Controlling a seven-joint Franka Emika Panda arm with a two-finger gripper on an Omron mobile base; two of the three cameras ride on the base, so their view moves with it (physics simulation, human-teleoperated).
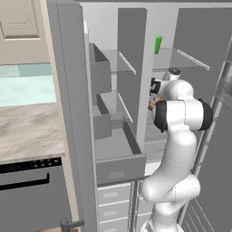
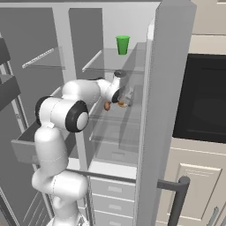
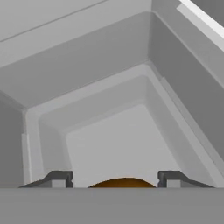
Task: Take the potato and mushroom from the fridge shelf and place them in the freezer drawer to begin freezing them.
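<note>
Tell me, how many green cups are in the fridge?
1. The green cup stands upright on the top glass shelf on the fridge's right side, above the robot's hand. More could be hidden behind the open door or the arm.

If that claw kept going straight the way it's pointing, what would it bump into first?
Most likely the brown rounded thing sitting between the gripper's two fingertips in the hand view, probably the potato. Beyond it lies the pale floor of the fridge compartment, then the back wall. How near each is, I can't judge.
</note>
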